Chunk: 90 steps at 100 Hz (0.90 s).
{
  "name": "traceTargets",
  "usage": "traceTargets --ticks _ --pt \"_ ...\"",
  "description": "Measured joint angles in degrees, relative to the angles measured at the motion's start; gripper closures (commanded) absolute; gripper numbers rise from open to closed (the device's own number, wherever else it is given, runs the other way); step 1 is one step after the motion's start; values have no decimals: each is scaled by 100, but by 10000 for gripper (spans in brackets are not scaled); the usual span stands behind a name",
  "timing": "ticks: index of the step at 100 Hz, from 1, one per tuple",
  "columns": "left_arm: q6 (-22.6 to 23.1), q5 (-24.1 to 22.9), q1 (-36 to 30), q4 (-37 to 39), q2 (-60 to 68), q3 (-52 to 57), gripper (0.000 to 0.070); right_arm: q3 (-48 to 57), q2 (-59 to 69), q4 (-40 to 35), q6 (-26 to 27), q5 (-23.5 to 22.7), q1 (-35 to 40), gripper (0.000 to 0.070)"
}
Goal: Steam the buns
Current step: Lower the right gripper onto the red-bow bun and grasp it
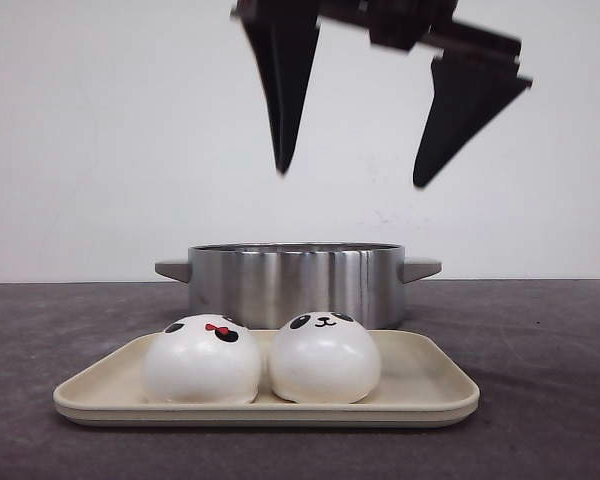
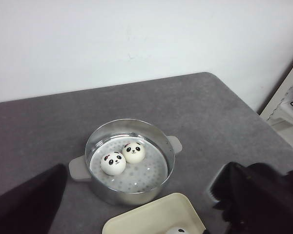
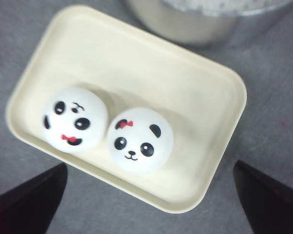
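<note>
Two white panda buns lie side by side on a cream tray [image 1: 425,385]: both with a red bow [image 1: 202,360]. Seen from above they are the left bun [image 3: 74,119] and the right bun [image 3: 140,140] on the tray [image 3: 136,63]. Two more buns [image 2: 113,163] [image 2: 134,152] sit inside the steel steamer pot [image 2: 127,197]. My left gripper [image 2: 136,214] is open, high up, clear of the tray. My right gripper [image 3: 149,204] is open above the tray, holding nothing. One wide-open pair of dark fingers [image 1: 285,90] hangs at the top of the front view.
The pot [image 1: 295,285] with two side handles stands just behind the tray on the dark grey table. A white wall rises beyond it. A pale shelf unit [image 2: 288,107] stands off the table's right side.
</note>
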Motion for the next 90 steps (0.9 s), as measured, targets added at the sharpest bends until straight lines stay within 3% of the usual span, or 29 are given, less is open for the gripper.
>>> traceTargets --ticks 13,25,90 --pt "17 0 0 -4 -15 -2 0 0 396 -2 28 -181 -2 87" --pt "17 -2 0 -24 4 0 0 0 743 9 35 -446 -2 87" --pt "37 0 0 -116 7 0 0 -2 1655 494 37 -520 -264 89"
